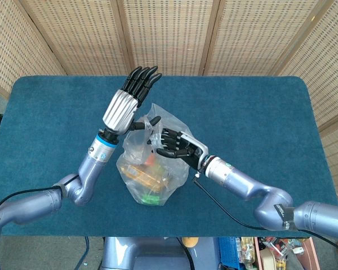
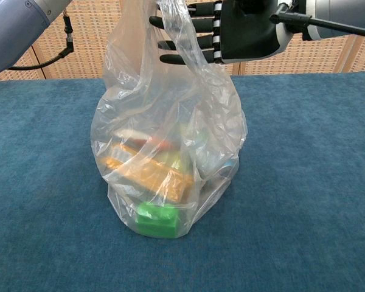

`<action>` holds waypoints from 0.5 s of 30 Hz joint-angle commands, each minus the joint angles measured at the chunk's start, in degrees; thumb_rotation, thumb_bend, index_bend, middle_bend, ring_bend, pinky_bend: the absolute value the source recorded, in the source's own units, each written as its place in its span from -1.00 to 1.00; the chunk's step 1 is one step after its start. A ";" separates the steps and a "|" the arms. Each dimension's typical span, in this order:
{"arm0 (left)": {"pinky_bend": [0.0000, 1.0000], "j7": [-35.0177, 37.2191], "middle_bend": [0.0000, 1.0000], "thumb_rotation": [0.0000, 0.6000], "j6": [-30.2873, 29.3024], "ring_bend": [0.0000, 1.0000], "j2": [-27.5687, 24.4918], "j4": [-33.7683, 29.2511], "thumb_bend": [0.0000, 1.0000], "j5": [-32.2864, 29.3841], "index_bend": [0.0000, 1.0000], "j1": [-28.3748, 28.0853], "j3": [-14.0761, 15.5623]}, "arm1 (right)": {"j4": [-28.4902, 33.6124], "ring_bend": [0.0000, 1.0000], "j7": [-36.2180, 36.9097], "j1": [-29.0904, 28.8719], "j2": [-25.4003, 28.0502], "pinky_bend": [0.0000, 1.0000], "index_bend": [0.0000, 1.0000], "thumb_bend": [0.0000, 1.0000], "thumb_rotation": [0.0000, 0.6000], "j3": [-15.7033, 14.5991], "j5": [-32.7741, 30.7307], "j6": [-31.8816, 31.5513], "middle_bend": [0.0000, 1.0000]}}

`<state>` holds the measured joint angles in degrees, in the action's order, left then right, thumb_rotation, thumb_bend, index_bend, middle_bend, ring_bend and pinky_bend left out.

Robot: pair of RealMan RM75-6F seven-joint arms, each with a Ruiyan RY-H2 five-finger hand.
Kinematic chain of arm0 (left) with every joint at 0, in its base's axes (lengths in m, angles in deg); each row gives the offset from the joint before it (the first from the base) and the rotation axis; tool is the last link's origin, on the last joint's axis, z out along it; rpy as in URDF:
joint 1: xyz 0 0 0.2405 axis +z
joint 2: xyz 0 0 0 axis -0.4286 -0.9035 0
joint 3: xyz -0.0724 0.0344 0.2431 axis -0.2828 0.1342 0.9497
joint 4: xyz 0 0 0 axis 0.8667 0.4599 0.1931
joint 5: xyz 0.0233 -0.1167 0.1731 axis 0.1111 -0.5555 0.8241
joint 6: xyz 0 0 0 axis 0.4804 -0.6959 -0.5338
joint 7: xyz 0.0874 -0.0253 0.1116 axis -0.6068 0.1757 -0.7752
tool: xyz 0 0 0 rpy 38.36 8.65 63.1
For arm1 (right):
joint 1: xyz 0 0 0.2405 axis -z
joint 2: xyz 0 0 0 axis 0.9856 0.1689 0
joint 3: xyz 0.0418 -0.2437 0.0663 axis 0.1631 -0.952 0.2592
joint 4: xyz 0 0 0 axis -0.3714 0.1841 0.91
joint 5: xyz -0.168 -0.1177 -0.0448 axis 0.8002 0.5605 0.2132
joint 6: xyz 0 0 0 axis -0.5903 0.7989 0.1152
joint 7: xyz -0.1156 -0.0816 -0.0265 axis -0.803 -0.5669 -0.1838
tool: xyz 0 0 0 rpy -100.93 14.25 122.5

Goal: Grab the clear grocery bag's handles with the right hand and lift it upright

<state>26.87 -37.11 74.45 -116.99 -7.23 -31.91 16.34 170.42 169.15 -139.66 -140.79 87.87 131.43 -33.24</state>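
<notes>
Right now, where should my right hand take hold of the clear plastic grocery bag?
Grip the handle loops at the top of the clear plastic grocery bag, coming from the robot's right, where the right hand is already level with them. The body is loose film around the contents.

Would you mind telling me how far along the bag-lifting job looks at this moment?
Done: the clear grocery bag already stands upright on the table, with the left hand steadying its top. In hand: the right hand has its fingers among the handles, not visibly closed. Left: closing the grip and lifting, since the bag's base rests on the cloth.
</notes>
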 commanded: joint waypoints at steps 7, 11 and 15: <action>-1.00 -0.22 -1.00 1.00 0.14 -1.00 0.07 -0.34 -0.49 0.07 -1.00 0.04 0.49 | -0.17 -0.78 -3.75 1.31 -1.47 -0.57 -0.47 -0.33 1.00 3.67 -3.93 2.26 -0.39; -1.00 0.00 -1.00 1.00 0.33 -1.00 0.38 -0.37 -0.49 -0.20 -1.00 0.01 0.54 | -0.31 -0.80 -4.97 1.87 -1.87 -0.57 -0.48 -0.33 1.00 4.93 -4.57 3.10 -0.40; -1.00 -0.09 -1.00 1.00 0.26 -1.00 0.42 -0.41 -0.49 -0.34 -1.00 0.01 0.44 | -0.74 -0.80 -6.33 2.40 -2.64 -0.57 -0.49 -0.33 1.00 5.81 -5.52 3.39 -0.40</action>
<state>26.80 -36.83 74.88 -117.40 -7.57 -31.90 16.79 169.78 163.00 -137.40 -143.27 93.51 126.09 -29.96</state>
